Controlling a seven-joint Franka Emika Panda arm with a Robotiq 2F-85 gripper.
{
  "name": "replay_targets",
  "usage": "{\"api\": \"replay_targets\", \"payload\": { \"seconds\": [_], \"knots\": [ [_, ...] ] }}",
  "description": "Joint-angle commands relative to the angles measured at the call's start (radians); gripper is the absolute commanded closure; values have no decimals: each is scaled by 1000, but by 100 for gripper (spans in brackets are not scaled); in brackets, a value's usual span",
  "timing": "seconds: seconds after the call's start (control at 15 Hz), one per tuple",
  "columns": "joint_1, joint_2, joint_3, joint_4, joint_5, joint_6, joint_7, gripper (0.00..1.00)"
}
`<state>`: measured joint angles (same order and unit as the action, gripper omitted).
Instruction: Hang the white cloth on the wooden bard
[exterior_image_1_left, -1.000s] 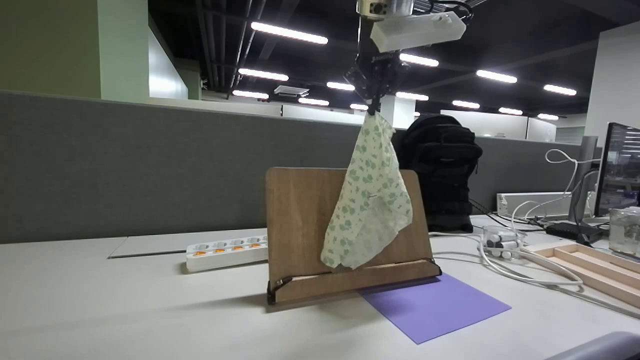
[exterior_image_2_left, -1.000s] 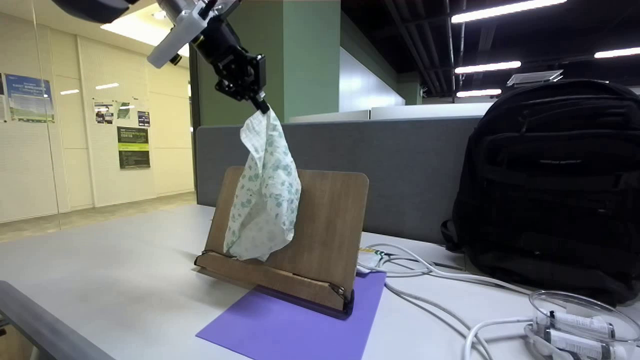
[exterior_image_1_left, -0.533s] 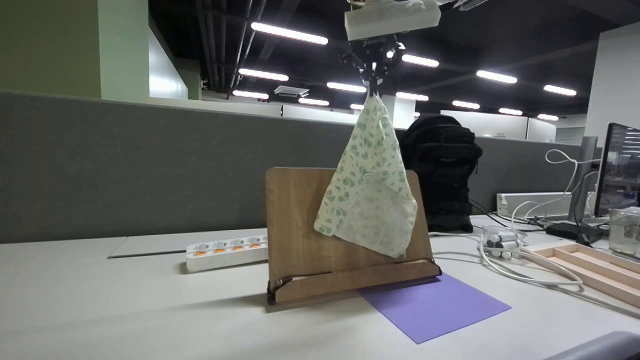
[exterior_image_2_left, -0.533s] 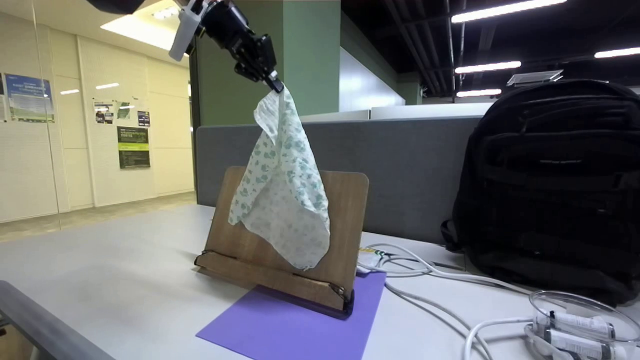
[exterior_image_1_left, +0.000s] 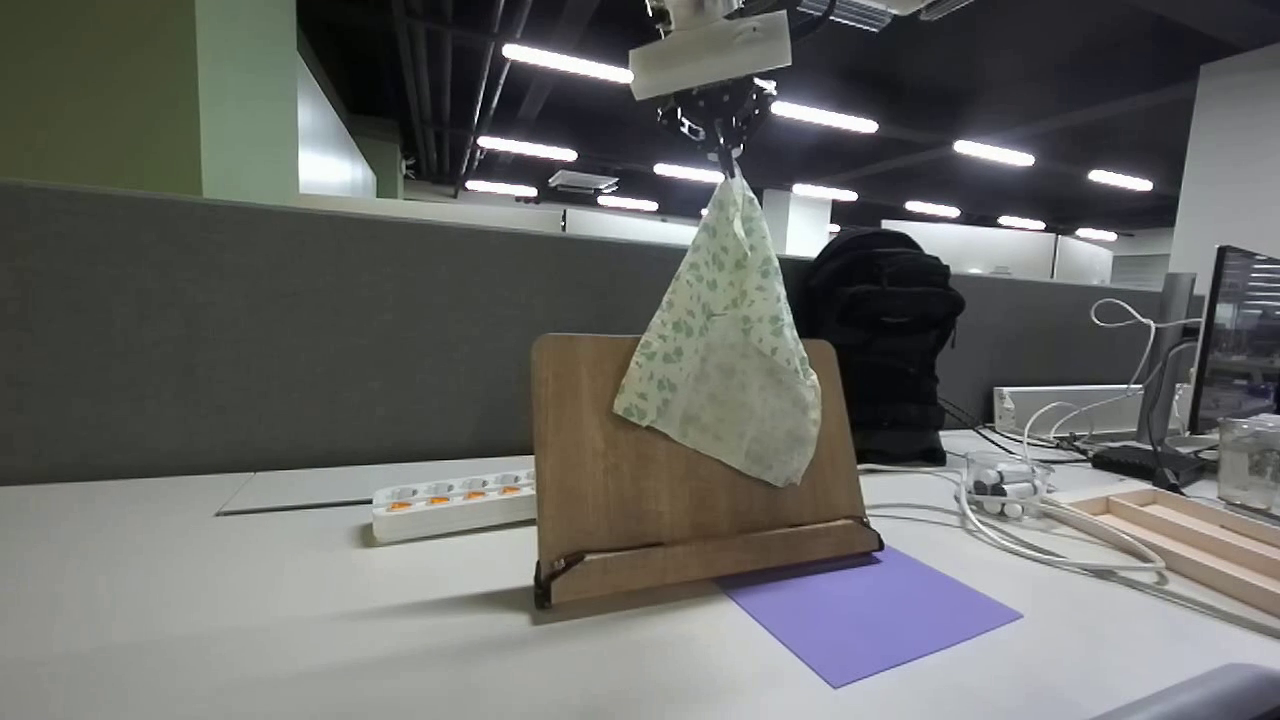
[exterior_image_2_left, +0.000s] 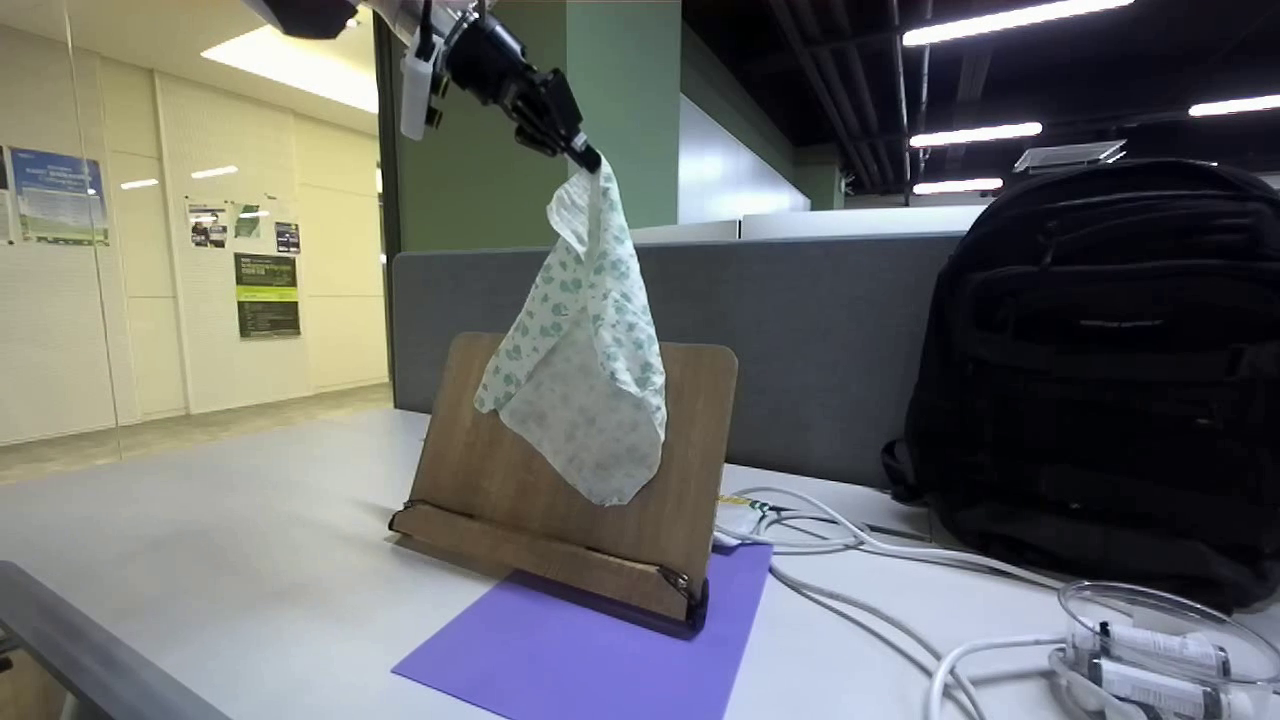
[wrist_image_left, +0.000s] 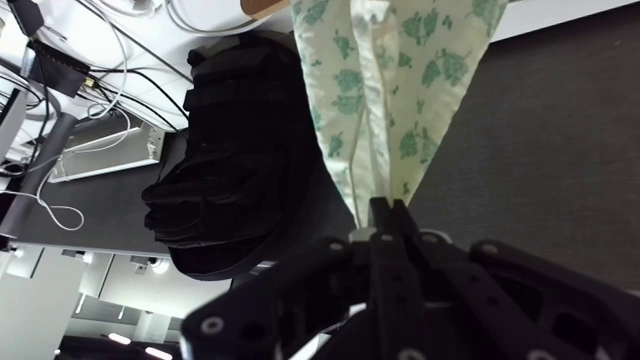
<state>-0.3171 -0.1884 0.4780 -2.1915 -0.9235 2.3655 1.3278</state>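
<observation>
The white cloth with green leaf print (exterior_image_1_left: 725, 360) hangs by its top corner from my gripper (exterior_image_1_left: 727, 170), above the wooden board. It shows also in an exterior view (exterior_image_2_left: 605, 350) and in the wrist view (wrist_image_left: 345, 85). The wooden board (exterior_image_1_left: 600, 440) stands tilted back on a base with a front ledge; it also shows in an exterior view (exterior_image_2_left: 690, 430). The cloth's lower half covers part of the board's front face; whether it touches is unclear. My gripper's fingertips (wrist_image_left: 389, 205) are shut on the cloth, higher than the board's top edge.
A black backpack (exterior_image_1_left: 880, 340) stands behind the board, against a grey partition (exterior_image_1_left: 300, 350). A purple sheet (exterior_image_1_left: 870, 620) lies partly under the board. A white power strip (exterior_image_1_left: 455, 508), white cables (exterior_image_2_left: 880, 620), a clear container with small bottles (exterior_image_2_left: 1160, 650) and a wooden tray (exterior_image_1_left: 1180, 545) lie around.
My gripper has risen with the cloth and shifted left in one view, right in the other. The cloth's lower edge now hangs higher over the board's face. The board has not moved.
</observation>
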Motion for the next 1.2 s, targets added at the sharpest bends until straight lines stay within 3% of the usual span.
{"api": "replay_targets", "payload": {
  "seconds": [0.0,0.33,0.8,0.87,1.0,1.13],
  "knots": [
    [152,146,-119,134,-90,-99,120,100],
    [290,256,-258,236,-87,-101,158,100],
    [376,342,-350,315,-60,-78,133,98],
    [382,349,-358,319,-53,-75,127,73],
    [391,360,-371,326,-39,-73,122,69],
    [396,365,-380,327,-33,-67,119,55]
  ]
}}
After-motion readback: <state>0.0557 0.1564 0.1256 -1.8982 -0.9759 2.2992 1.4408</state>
